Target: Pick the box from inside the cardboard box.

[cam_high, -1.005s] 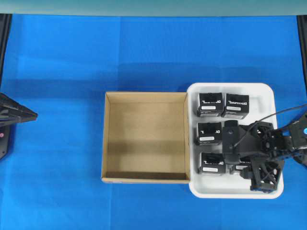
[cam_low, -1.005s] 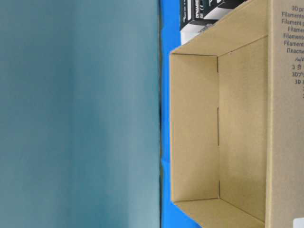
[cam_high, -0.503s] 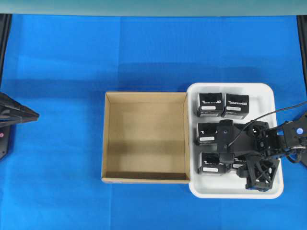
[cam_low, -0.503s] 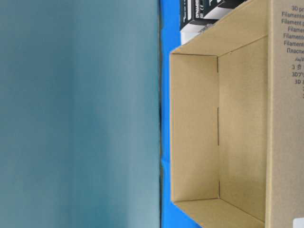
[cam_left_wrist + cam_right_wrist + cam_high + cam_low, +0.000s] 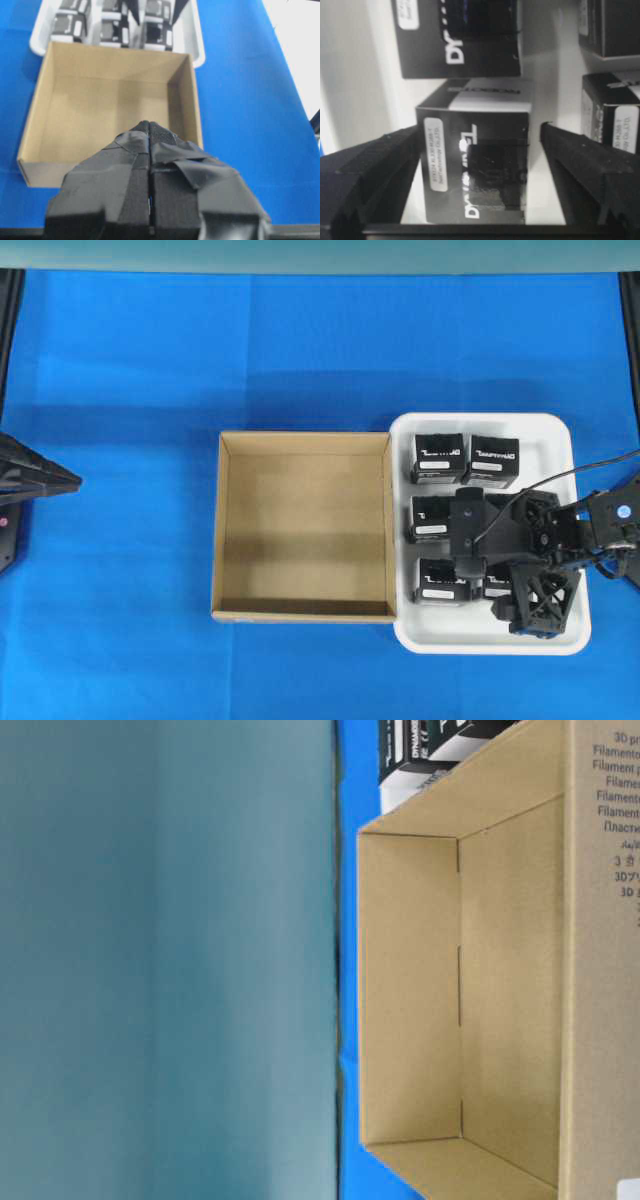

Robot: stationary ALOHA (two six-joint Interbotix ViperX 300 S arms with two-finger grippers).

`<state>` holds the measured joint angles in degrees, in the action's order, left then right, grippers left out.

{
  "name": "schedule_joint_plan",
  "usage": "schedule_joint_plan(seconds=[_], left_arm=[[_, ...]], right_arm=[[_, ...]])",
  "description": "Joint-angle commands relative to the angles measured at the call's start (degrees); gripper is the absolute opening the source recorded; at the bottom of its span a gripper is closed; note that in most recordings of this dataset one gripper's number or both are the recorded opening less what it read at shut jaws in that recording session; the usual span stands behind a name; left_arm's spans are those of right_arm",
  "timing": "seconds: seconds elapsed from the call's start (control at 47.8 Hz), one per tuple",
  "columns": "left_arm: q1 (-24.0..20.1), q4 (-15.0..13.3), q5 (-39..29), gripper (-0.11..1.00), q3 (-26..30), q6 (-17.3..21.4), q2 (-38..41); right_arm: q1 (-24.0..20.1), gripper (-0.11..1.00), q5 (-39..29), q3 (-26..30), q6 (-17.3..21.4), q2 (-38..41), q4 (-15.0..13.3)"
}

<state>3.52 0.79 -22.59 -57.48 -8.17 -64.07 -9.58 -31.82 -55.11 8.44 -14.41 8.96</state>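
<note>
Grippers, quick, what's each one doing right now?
Left gripper: shut, holding nothing.
Right gripper: open, jaws either side of a black box, not gripping it.

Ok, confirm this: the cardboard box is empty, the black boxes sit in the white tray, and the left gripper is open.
Not quite: the left gripper is shut, its fingers pressed together in the left wrist view. The cardboard box is empty, and the black boxes sit in the white tray.

Right arm [image 5: 520, 540] black, strutted frame, thin black cable; left hand [image 5: 150, 165] black-taped fingers.

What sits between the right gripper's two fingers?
One black box stands between the right gripper's open fingers, gaps on both sides; the right wrist view shows it.
</note>
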Motion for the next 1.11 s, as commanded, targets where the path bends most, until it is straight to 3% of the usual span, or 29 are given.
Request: schedule_joint_plan(seconds=[0.0,0.356,0.733,1.089], left_arm=[[0.0,0.2,0.5,-0.07,1.3,0.1,0.6],[0.0,0.2,0.4,-0.07,1.2,0.2,0.7],[0.0,0.2,0.5,-0.07,1.2,0.0,0.7],[0.2,0.3,0.5,-0.07,1.1,0.1,1.0]], right_arm=[[0.5,0.97,-0.8,1.1,0.3,-1.8,-0.1],[3.3,0.97,-10.7,5.4,4.2,-16.1,-0.1],[7.3,0.97,-10.0,3.9,5.0,-33.7,-0.2],[7.6,0.97,-10.5,4.2,4.7,-40.6,-0.6]])
